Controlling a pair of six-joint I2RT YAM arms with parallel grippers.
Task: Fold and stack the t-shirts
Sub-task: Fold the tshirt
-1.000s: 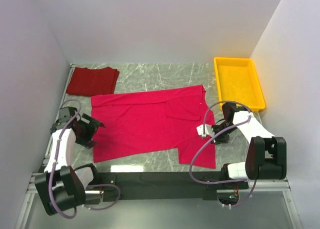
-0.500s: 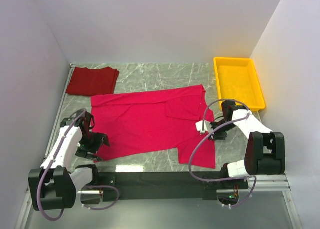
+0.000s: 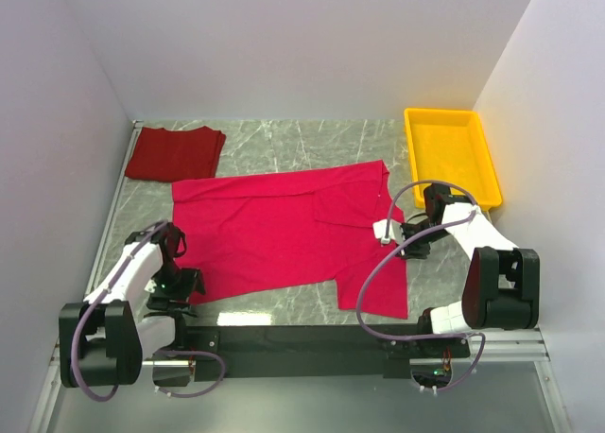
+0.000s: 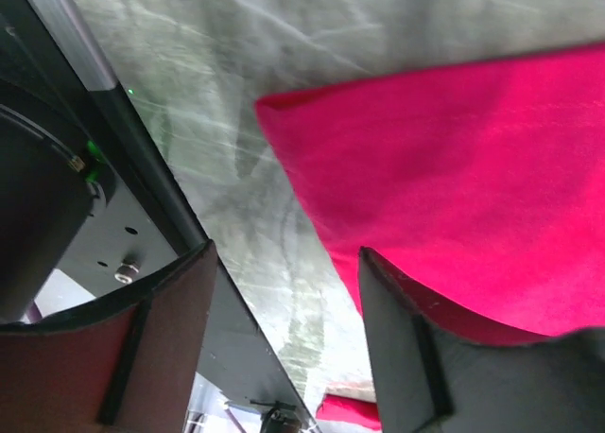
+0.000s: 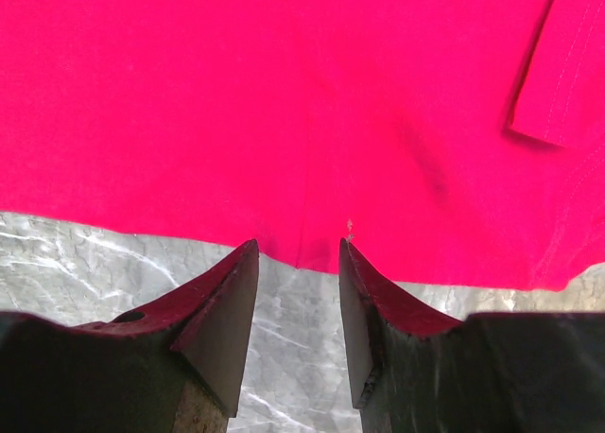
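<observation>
**Q:** Location of the crimson-pink t-shirt (image 3: 274, 234)?

**A:** It is spread flat across the middle of the marbled table (image 3: 312, 140). On the right-hand side, one sleeve (image 3: 345, 206) is folded in over the body. Below that sleeve, a part of the shirt reaches toward the near edge.

**Q:** Location of the brick-red t-shirt (image 3: 175, 154)?

**A:** It is folded and lies in the far left corner of the table. Its near edge is close to the crimson shirt's far left corner. Whether the two touch cannot be determined.

**Q:** Status of the left gripper (image 4: 284, 263)?

**A:** It is set low at the near left corner of the crimson shirt. The jaws are spread wide, with bare tabletop showing in the gap. In the wrist view, one finger (image 4: 406, 357) overlaps the shirt's edge. Contact with the cloth cannot be confirmed, and no cloth is pinched.

**Q:** Status of the right gripper (image 5: 298, 249)?

**A:** It is positioned at the crimson shirt's right edge. The jaws stand apart with a narrower gap than the left pair. The hem runs just past the fingertips and marble shows between them. No cloth is held.

**Q:** Other items?

**A:** A yellow tray (image 3: 454, 154) sits at the far right of the table, apart from both shirts.
</observation>
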